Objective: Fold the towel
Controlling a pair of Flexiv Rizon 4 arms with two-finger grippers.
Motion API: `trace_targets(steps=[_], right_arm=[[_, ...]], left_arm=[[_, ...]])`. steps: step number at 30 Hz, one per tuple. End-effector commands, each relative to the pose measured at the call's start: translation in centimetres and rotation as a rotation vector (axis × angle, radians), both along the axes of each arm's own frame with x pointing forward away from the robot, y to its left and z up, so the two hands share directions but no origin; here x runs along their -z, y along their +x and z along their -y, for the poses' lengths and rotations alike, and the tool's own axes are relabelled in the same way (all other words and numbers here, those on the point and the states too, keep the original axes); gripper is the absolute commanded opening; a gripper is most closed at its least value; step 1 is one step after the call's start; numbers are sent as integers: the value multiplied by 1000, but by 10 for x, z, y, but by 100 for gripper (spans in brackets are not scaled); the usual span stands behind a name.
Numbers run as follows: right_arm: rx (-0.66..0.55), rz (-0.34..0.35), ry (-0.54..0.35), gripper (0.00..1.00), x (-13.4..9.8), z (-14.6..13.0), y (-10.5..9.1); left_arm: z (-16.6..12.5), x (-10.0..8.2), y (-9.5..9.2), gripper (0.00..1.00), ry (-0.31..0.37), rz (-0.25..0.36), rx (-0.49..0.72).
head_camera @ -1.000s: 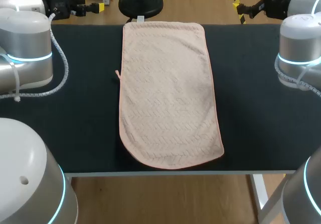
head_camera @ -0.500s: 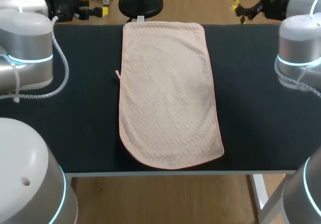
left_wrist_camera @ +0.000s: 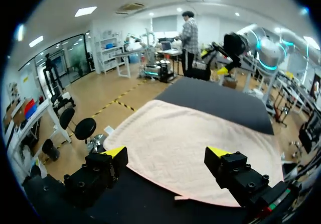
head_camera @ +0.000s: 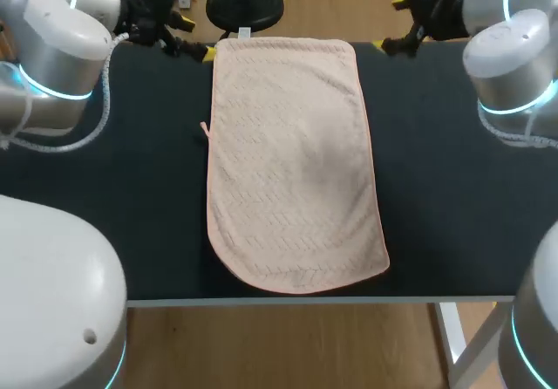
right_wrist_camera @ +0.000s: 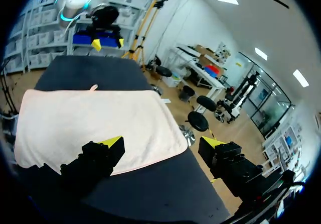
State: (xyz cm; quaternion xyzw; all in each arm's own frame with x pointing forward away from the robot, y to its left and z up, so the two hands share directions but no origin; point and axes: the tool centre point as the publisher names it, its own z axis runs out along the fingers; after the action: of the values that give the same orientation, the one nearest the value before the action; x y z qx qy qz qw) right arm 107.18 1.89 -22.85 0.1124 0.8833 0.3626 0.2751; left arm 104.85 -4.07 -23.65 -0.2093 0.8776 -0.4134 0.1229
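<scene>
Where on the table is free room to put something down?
Bare table lies on both sides of the towel, out to the left and right edges. The towel's far corners are crowded: left claw and right claw hang there, open.

The left gripper (left_wrist_camera: 166,152) shows two black fingers (left_wrist_camera: 100,170) with bright yellow tips, set wide apart with nothing held between them, above a dark grey worktop (left_wrist_camera: 215,99). Just ahead of them a pale pink, textured cloth towel (left_wrist_camera: 185,131) lies spread flat on the worktop, one rounded corner near one fingertip and its long edge running across the gap between the fingers. Beyond the towel's far side, the silver right arm (left_wrist_camera: 266,45) with a glowing cyan ring holds its black, yellow-tipped gripper (left_wrist_camera: 224,58) over the worktop's far edge.
</scene>
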Motion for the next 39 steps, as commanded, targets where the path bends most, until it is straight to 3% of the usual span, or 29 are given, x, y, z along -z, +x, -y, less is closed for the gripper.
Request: trace_targets(steps=[1, 4, 7, 12, 15, 21, 24, 25, 35, 39], right_arm=[[-384, -221, -994, 100, 8, -6, -12], [-540, -281, -1007, 100, 20, -12, -26], [-597, -325, -1005, 100, 32, -15, -35], [-617, -396, -1021, 100, 55, -17, -46], [-598, -419, -1038, 100, 66, -19, -51], [-533, -468, -994, 100, 91, -23, -55], [-487, -453, -955, 100, 102, -25, -56], [-462, -423, -946, 100, 104, -27, -56], [-164, -418, -790, 100, 120, -32, -44], [-109, -406, -737, 100, 126, -34, -45]], left_arm=[[1, 8, -3, 100, 861, -189, 551], [4, 20, -12, 100, 884, -216, 590], [8, 30, -24, 100, 878, -222, 639], [10, 53, -42, 100, 942, -221, 717], [11, 63, -48, 100, 927, -222, 750], [14, 77, -47, 100, 867, -177, 737], [17, 86, -40, 100, 825, -146, 672], [19, 90, -37, 100, 799, -152, 643], [30, 108, -31, 100, 708, -170, 429], [31, 113, -31, 100, 660, -173, 361]])
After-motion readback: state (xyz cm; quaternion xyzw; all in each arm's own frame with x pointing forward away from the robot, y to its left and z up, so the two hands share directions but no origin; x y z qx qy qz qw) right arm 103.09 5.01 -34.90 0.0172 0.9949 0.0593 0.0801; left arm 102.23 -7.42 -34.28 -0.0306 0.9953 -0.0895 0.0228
